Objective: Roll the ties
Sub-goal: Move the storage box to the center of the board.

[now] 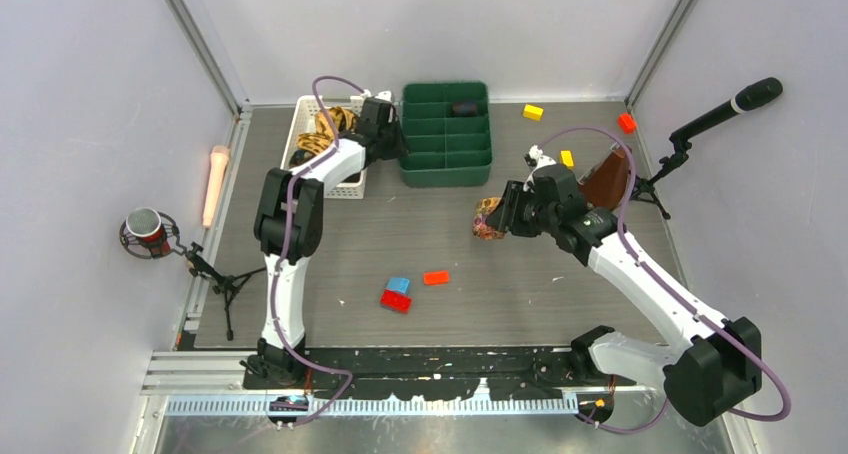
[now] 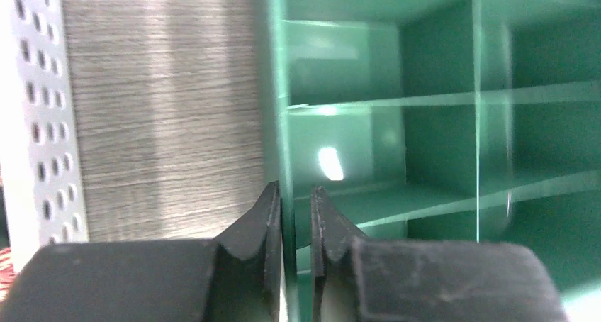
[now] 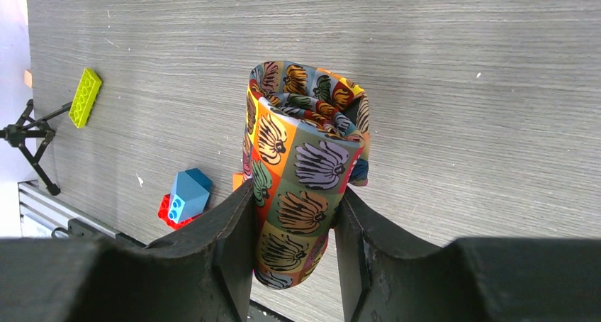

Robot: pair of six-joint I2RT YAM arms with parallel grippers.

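Right gripper (image 3: 295,194): clamping a rolled tie (image 3: 301,162) from both sides, fingers (image 3: 230,244) pressing into the fabric low on the roll.
Rolled tie: sticking out past the fingertips as a tube, open end facing away from the gripper; showing checks of orange, red, green and grey with fan-like flowers; sitting over bare table (image 3: 461,88) near the middle, just in front of the tray; touching the table or not, cannot tell.
Left gripper (image 2: 295,194): pinching almost fully together, leaving only a thin slit, closing on the left wall of the green tray (image 2: 340,102), beside the white basket (image 2: 35,123).
Other ties (image 1: 325,129): lying heaped in the basket at the far left.
Brown wedge-shaped thing: lying just beside the right arm near the right edge; what it is, cannot tell.
Tray: standing just right of the basket, holding a dark thing (image 1: 465,107) in a far compartment.
Near blocks: red (image 1: 395,300) and blue (image 1: 399,285) touching, orange (image 1: 436,277) lying just beside them.
Far blocks: two yellow (image 1: 533,112) and one red (image 1: 627,123) lying scattered at the far right.
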